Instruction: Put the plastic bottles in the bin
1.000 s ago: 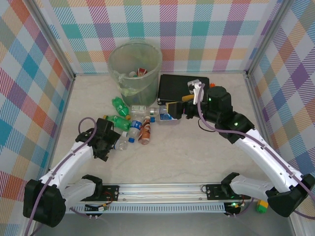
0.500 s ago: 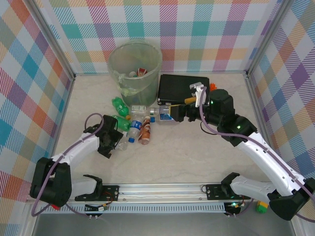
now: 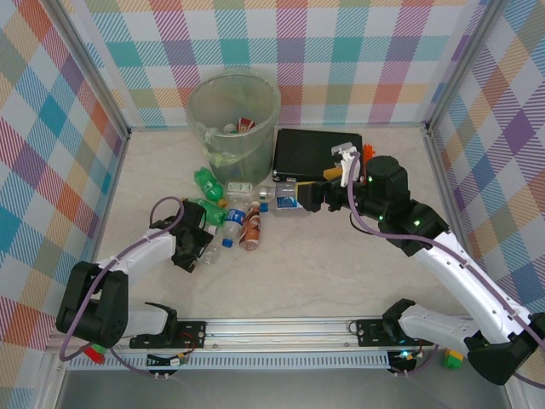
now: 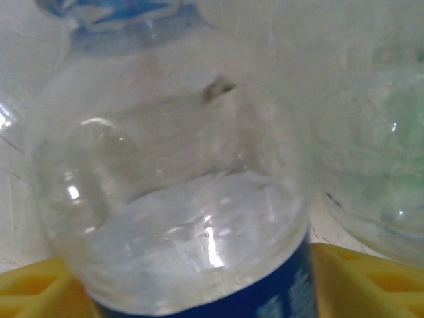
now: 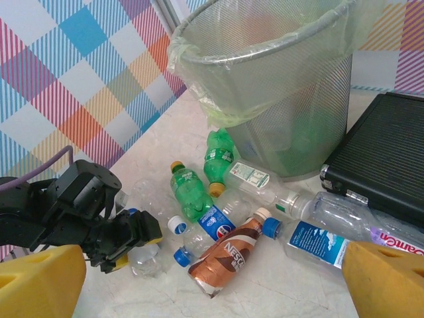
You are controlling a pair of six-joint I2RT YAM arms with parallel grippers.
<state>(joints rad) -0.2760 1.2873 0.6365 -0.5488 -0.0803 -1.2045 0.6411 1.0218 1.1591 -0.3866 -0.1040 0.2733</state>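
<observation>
Few bottles (image 3: 241, 125) are seen in bin (image 3: 223, 146); most are left on bench (image 3: 341, 264) betw. the pincers. Clear bottle (image 4: 179, 199) is straddled by L pincer (image 3: 196, 247), whether clamped can't be told; R pincer (image 5: 212, 278) is spread wide, empty.

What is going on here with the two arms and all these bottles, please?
The robot is clearing plastic bottles into the bin, which already holds a few. The left tool is down on the table with its fingers either side of a clear bottle; whether it grips yet is unclear. The right tool hangs open near the black case. Several more, green, brown and clear, lie in front of the bin.
</observation>
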